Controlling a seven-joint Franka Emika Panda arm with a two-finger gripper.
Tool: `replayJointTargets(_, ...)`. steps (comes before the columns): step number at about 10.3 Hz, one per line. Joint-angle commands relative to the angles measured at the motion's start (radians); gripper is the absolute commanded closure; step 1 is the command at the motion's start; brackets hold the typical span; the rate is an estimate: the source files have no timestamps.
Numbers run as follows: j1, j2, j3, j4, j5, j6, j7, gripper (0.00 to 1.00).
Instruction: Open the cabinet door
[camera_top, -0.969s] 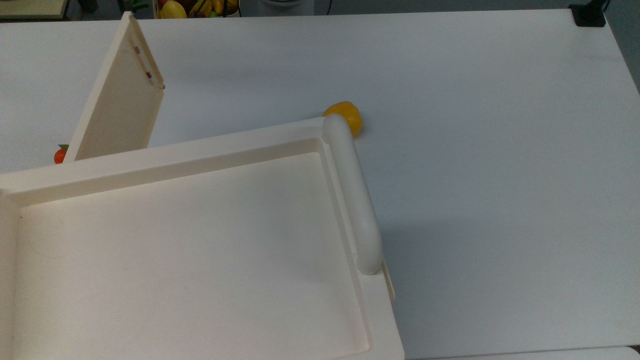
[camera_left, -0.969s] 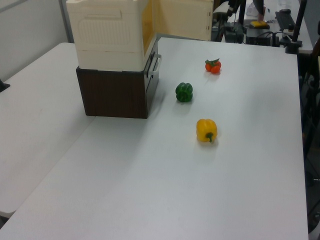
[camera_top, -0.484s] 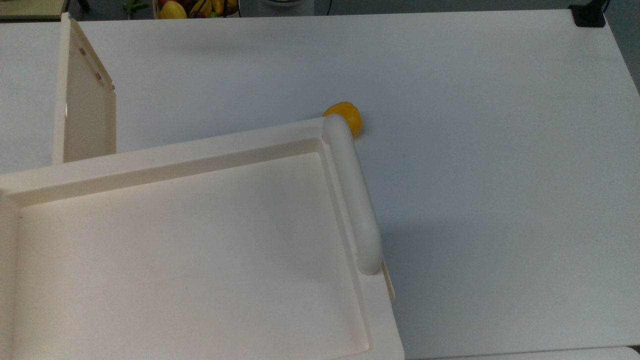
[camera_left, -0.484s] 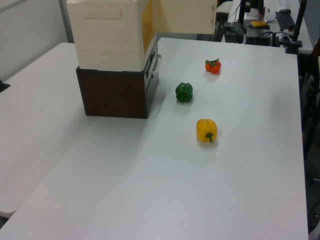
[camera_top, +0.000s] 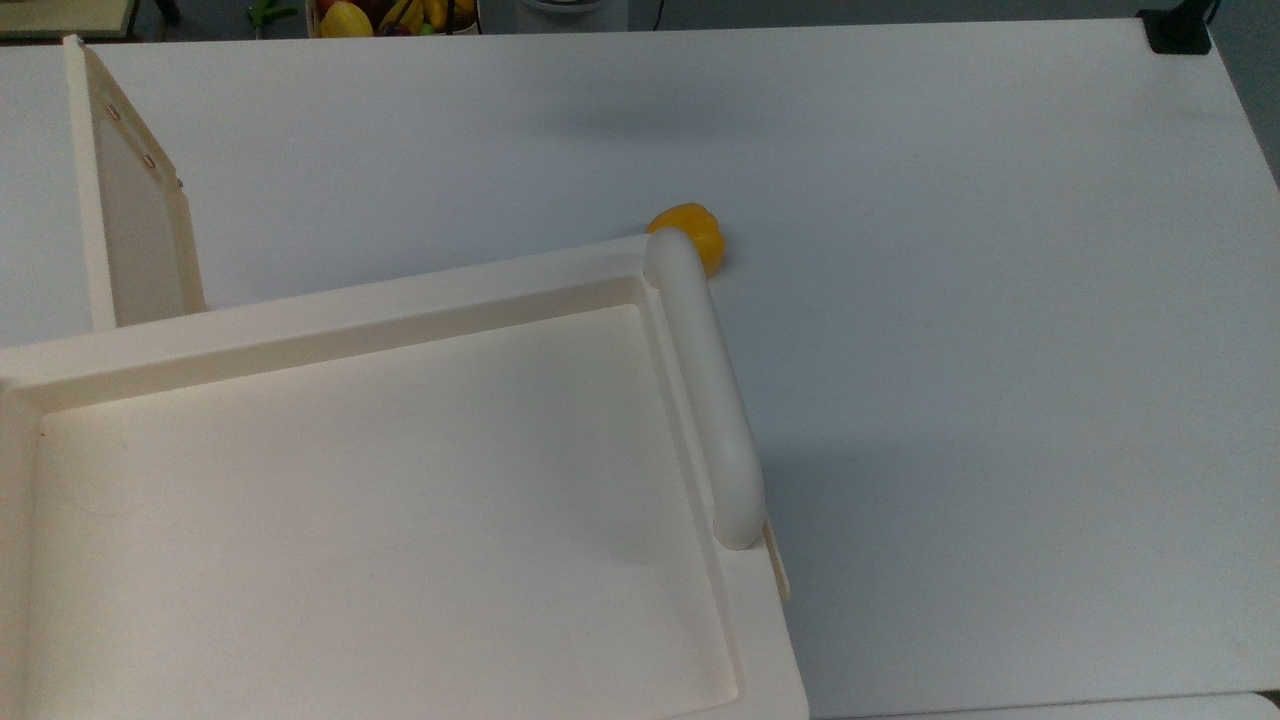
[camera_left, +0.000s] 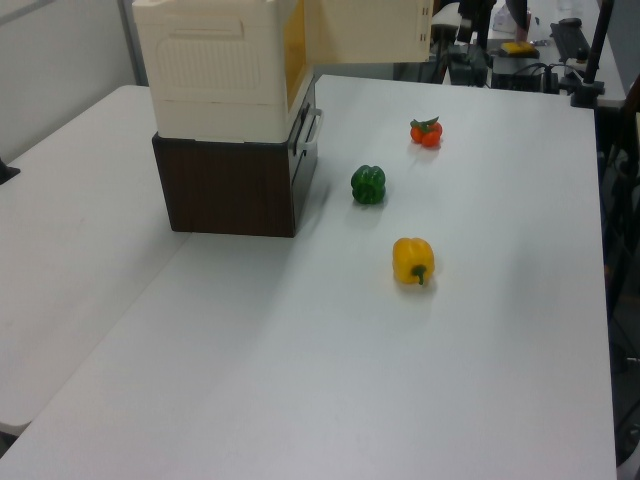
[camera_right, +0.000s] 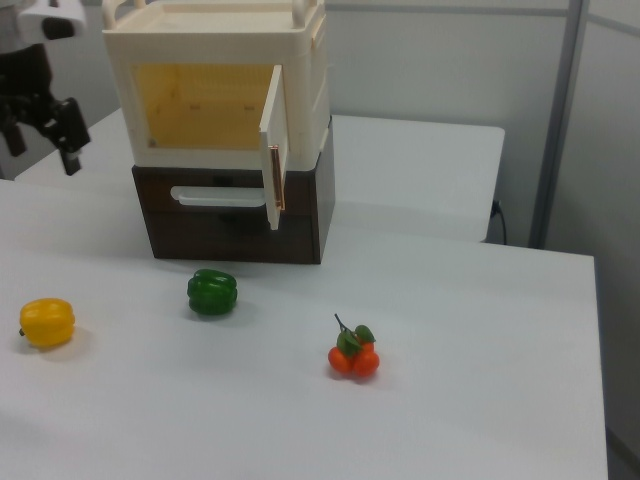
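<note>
The cabinet door (camera_right: 272, 160) is swung wide open. The hand (camera_right: 40, 120) is seen apart from it, released, nothing grasped.

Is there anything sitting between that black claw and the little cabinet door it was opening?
Nothing visible. In the right view the claw hangs off to the right view's left of the cabinet, and the cabinet door stands swung wide open, with bare air between them.
</note>
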Motion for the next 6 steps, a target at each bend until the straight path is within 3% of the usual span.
replayJointTargets(1, 0.053, 0.026, 0.005, -0.019, -0.010, 0.050, -0.010, 0.00)
replayJointTargets(3, 0.058, 0.038, 0.000, -0.049, -0.016, 0.126, -0.066, 0.00)
replayJointTargets(6, 0.055, 0.038, -0.009, -0.048, -0.010, 0.123, -0.082, 0.00)
